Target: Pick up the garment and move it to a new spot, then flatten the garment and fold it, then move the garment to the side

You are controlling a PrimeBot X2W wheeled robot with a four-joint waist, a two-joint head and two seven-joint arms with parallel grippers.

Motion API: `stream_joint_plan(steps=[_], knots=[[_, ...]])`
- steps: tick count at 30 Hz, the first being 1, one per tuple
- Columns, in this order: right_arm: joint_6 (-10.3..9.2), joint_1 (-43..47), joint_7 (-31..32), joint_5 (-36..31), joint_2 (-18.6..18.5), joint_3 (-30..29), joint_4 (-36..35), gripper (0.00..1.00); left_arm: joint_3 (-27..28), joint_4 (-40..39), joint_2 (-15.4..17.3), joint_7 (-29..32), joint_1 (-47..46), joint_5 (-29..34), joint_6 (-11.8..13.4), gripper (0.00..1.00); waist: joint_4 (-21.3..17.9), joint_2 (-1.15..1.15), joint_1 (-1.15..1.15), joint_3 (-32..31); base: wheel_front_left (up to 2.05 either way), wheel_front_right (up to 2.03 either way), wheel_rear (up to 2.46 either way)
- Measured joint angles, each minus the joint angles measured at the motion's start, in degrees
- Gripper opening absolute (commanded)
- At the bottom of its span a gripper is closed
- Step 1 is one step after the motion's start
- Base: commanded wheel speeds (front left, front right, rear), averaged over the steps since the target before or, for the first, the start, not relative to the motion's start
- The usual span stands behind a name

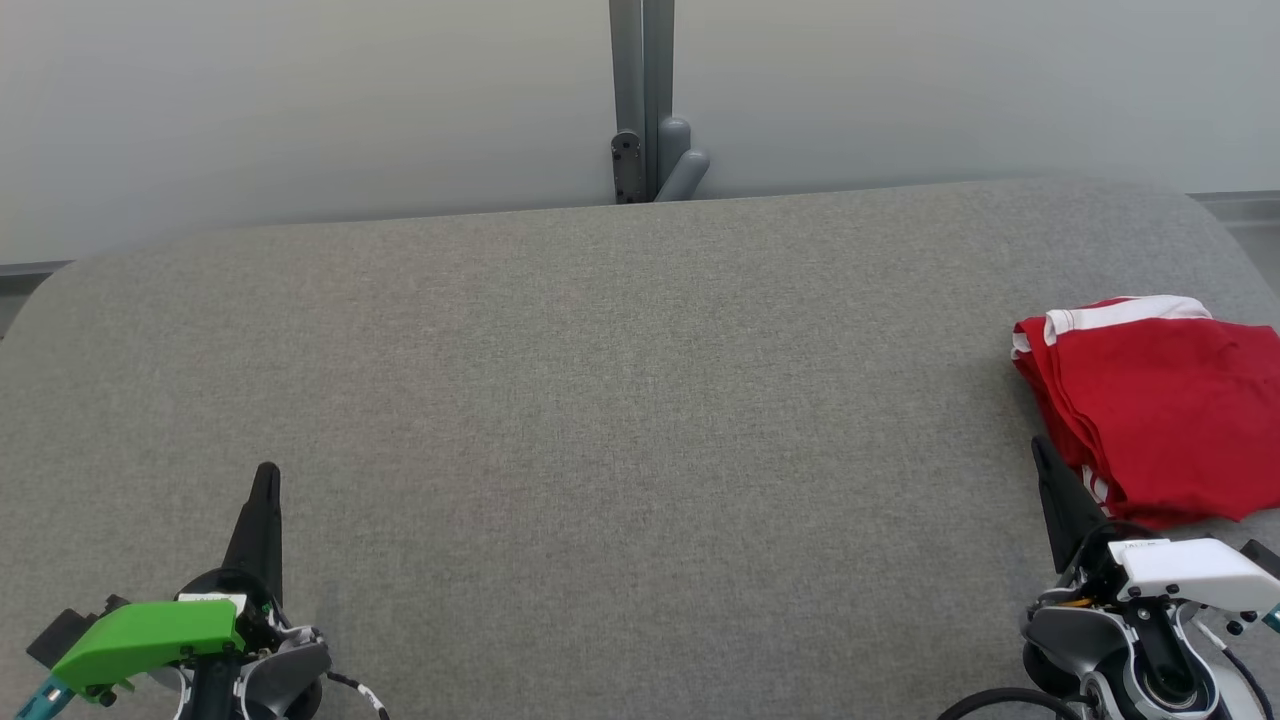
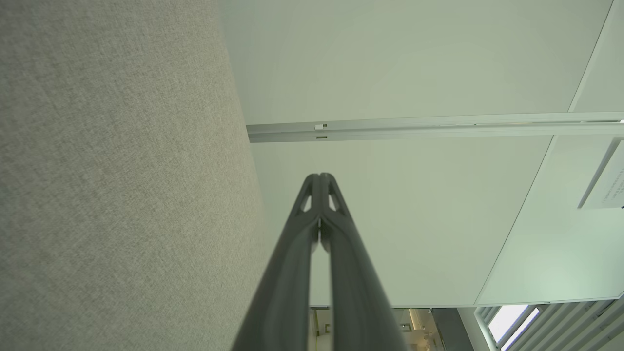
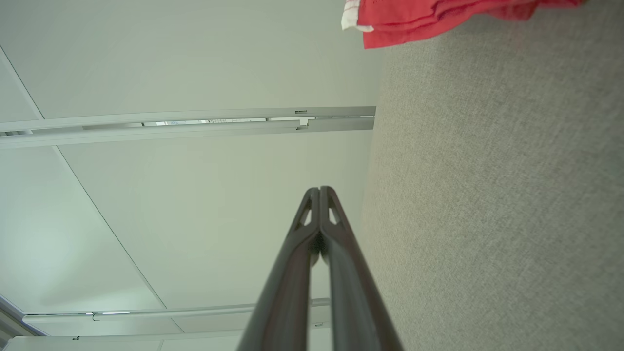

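The garment [image 1: 1160,400] is red with a white band, lying in a folded stack at the right edge of the grey fabric table [image 1: 620,400]. Its edge also appears at the top of the right wrist view as red cloth [image 3: 438,19]. My right gripper [image 1: 1040,450] is shut and empty, its tip just left of the garment's near corner. At the lower left my left gripper [image 1: 267,472] is shut and empty, far from the garment. Both wrist views show the finger pairs pressed together: left gripper [image 2: 320,176], right gripper [image 3: 320,189].
A pale wall runs behind the table, with a grey post [image 1: 645,100] and bracket at its middle. The table's far edge is rounded at both corners. Wide bare grey fabric stretches between the two grippers.
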Motion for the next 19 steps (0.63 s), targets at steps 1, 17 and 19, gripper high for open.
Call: stream_joint_plan(steps=[1,17,19], knots=[[0.0,0.0,0.0,0.0,0.0,0.0,0.0,0.0,0.01,0.0,-0.01,0.0,0.0,0.0,0.0,0.0,0.0,0.0,0.0,0.0,0.0,0.0,0.0],[0.0,0.0,0.0,0.0,0.0,0.0,0.0,0.0,0.14,0.01,-0.09,0.19,-0.01,0.16,0.0,0.0,0.0,0.0,0.0,0.0,0.0,0.0,0.0],[0.0,0.0,0.01,0.0,0.0,0.0,0.0,0.0,0.16,0.01,-0.1,0.19,-0.01,0.16,0.0,0.0,0.0,0.0,0.0,0.0,0.0,0.0,0.0]])
